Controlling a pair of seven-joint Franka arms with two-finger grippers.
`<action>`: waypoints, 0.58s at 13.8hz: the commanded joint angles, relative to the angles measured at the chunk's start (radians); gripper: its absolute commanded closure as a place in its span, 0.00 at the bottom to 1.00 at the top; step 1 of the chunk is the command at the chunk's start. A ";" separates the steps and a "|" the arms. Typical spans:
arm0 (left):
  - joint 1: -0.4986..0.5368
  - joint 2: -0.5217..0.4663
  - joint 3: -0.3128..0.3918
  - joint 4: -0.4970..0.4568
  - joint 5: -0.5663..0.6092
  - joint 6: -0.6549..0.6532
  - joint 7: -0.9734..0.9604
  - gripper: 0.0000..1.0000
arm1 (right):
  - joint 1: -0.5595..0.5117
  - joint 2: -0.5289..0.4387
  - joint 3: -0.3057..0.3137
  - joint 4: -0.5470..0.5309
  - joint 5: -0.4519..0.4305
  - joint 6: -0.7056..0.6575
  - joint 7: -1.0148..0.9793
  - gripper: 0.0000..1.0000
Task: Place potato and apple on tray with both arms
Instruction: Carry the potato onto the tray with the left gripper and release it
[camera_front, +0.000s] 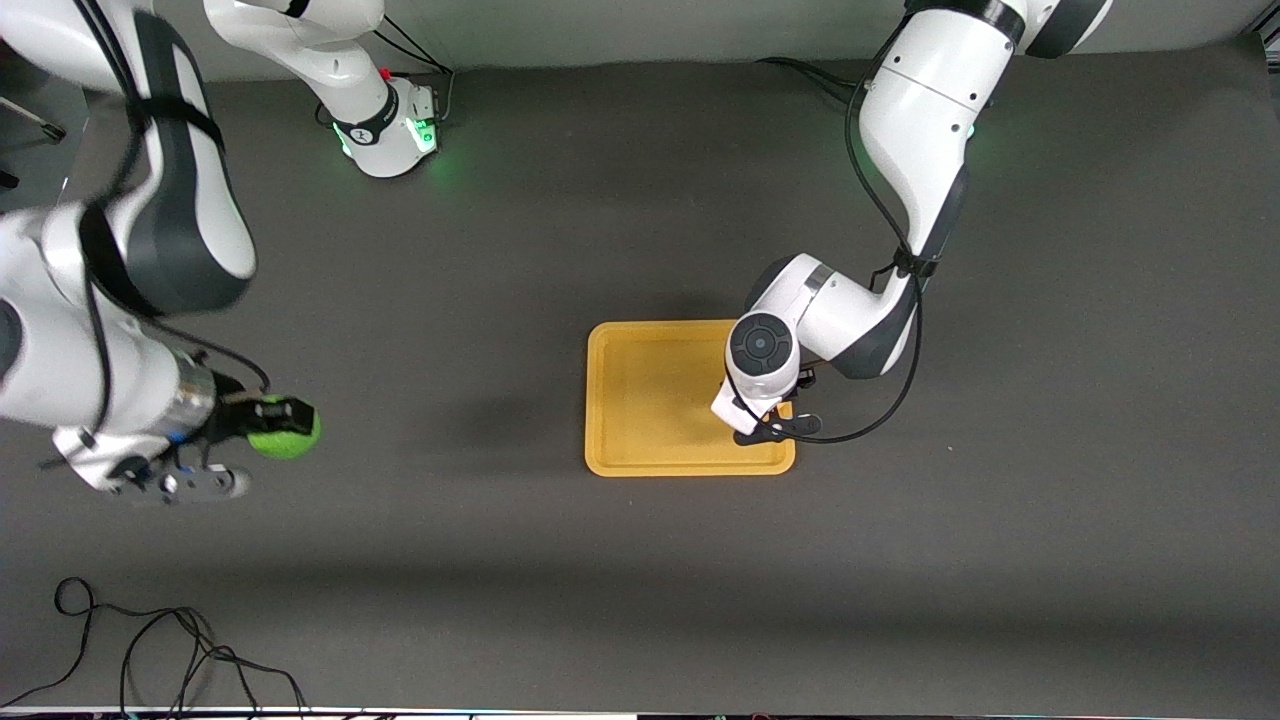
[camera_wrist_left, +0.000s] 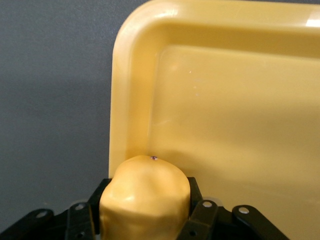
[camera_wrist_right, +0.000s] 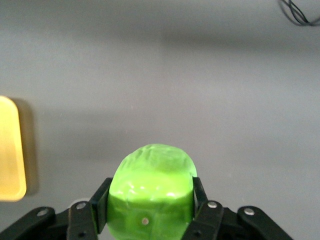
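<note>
The mustard-yellow tray (camera_front: 650, 400) lies mid-table. My left gripper (camera_wrist_left: 145, 212) is shut on the yellow-tan potato (camera_wrist_left: 145, 197) and holds it low over the tray's corner (camera_wrist_left: 135, 100), the one toward the left arm's end and the front camera. In the front view the left hand (camera_front: 765, 400) hides the potato. My right gripper (camera_front: 283, 415) is shut on the green apple (camera_front: 290, 440) above the bare table, well off the tray toward the right arm's end. In the right wrist view the apple (camera_wrist_right: 152, 187) sits between the fingers (camera_wrist_right: 100, 202), with the tray's edge (camera_wrist_right: 10, 150) farther off.
Dark grey mat covers the table. Loose black cables (camera_front: 150, 650) lie near the front edge at the right arm's end and show in the right wrist view (camera_wrist_right: 300, 12). The right arm's base (camera_front: 385, 130) stands at the back.
</note>
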 joint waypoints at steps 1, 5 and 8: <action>-0.013 -0.001 0.010 0.012 0.025 -0.024 -0.027 0.31 | 0.010 -0.194 -0.012 -0.262 0.029 0.067 0.011 0.58; -0.014 -0.001 0.010 0.012 0.025 -0.024 -0.029 0.30 | 0.023 -0.211 0.000 -0.302 0.063 0.093 0.045 0.58; -0.014 -0.004 0.010 0.012 0.026 -0.024 -0.023 0.10 | 0.097 -0.208 -0.002 -0.301 0.069 0.102 0.133 0.58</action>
